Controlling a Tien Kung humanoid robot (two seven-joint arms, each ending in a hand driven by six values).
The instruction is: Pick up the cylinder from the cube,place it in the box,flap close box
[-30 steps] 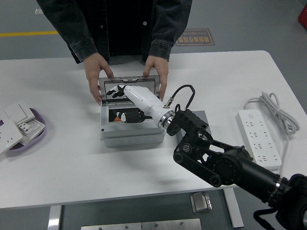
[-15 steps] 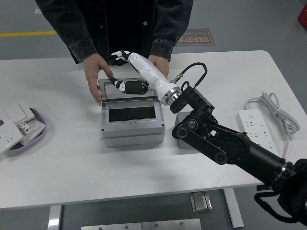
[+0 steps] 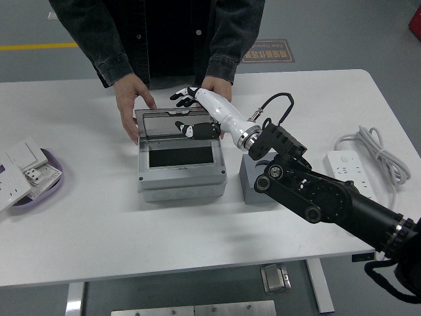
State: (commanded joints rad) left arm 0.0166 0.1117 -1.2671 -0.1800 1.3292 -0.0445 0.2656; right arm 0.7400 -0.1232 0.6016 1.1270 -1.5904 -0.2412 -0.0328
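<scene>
My right hand (image 3: 192, 113) hangs with fingers loosely spread, gripping nothing, over the raised lid (image 3: 176, 120) of the grey box (image 3: 181, 172). I cannot see the cylinder. The lid looks rigid and light; I'd push its top edge, behind my fingertips.
</scene>
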